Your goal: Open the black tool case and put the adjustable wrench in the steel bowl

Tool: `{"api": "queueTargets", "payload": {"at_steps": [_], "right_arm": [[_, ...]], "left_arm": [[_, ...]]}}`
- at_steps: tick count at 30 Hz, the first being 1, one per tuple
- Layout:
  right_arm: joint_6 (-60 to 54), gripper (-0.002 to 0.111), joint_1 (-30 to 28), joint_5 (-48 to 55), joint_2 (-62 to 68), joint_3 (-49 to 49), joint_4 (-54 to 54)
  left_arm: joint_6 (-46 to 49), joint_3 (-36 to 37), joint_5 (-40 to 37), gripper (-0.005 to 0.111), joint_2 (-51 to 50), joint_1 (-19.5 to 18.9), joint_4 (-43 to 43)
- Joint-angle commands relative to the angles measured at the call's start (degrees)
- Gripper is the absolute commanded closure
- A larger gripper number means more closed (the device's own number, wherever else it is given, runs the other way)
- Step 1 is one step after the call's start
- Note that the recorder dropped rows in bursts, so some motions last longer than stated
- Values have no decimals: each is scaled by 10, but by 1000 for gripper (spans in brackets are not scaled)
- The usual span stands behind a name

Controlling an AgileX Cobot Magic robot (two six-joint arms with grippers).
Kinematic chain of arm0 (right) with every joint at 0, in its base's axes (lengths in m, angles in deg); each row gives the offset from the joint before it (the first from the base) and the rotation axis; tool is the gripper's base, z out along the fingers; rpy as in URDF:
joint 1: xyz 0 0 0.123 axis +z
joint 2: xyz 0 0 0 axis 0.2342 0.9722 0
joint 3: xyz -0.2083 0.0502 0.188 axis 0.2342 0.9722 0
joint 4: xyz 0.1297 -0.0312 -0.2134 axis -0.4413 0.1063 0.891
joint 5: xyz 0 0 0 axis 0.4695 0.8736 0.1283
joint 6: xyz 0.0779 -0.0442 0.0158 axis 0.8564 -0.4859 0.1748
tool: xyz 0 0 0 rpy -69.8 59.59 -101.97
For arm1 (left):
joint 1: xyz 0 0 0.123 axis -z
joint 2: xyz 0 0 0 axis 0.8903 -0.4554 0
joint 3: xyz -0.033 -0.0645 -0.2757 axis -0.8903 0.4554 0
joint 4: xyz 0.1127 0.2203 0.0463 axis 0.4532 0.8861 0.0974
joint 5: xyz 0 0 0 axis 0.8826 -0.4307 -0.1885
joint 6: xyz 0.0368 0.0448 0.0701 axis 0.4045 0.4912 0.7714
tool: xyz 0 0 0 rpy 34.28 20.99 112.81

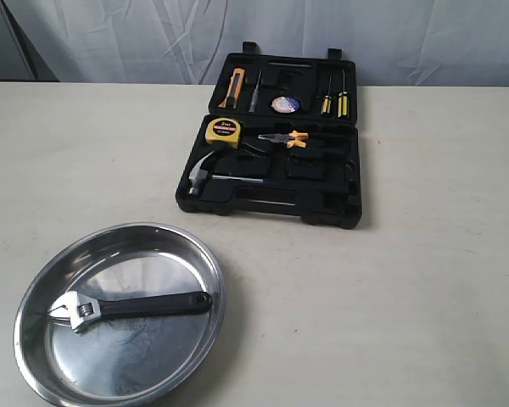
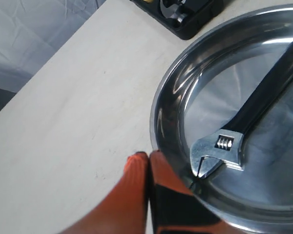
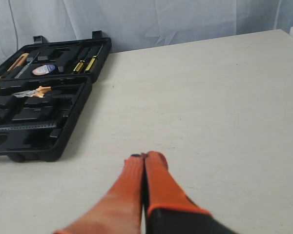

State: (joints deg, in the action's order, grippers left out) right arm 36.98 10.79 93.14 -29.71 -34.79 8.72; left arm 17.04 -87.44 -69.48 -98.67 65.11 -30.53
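Note:
The black tool case (image 1: 271,144) lies open at the table's back middle, lid flat behind the base; the right wrist view shows the black tool case (image 3: 39,112) too. The adjustable wrench (image 1: 127,308) lies inside the steel bowl (image 1: 195,254) at the front left, silver head to the left, black handle to the right. In the left wrist view the adjustable wrench (image 2: 244,131) rests in the steel bowl (image 2: 161,107). My left gripper (image 2: 149,155) is shut and empty, just outside the bowl's rim. Over bare table right of the case, my right gripper (image 3: 145,156) is shut and empty. Neither gripper shows in the exterior view.
The case holds a claw hammer (image 1: 212,176), a yellow tape measure (image 1: 224,131), orange-handled pliers (image 1: 284,139), two yellow screwdrivers (image 1: 335,100), a roll of tape (image 1: 285,104) and an orange utility knife (image 1: 232,88). A white curtain (image 1: 263,34) hangs behind the table.

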Motion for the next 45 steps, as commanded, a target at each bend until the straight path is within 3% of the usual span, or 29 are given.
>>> {"api": "queueTargets", "payload": {"at_steps": [1, 7, 14, 23, 45], "right_arm": [[0, 109, 2, -7, -3, 3, 0], [0, 109, 2, -7, -3, 3, -3], [0, 109, 2, -5, -3, 3, -2], [0, 109, 2, -5, -3, 3, -4], [0, 109, 2, -9, -3, 3, -4]], "left_arm": [[-82, 1, 17, 107, 33, 2, 38], [-338, 1, 20, 107, 110, 2, 98], [-481, 50, 41, 107, 156, 2, 90], [-536, 50, 43, 107, 156, 2, 93], [-536, 50, 41, 107, 156, 2, 93]]}}
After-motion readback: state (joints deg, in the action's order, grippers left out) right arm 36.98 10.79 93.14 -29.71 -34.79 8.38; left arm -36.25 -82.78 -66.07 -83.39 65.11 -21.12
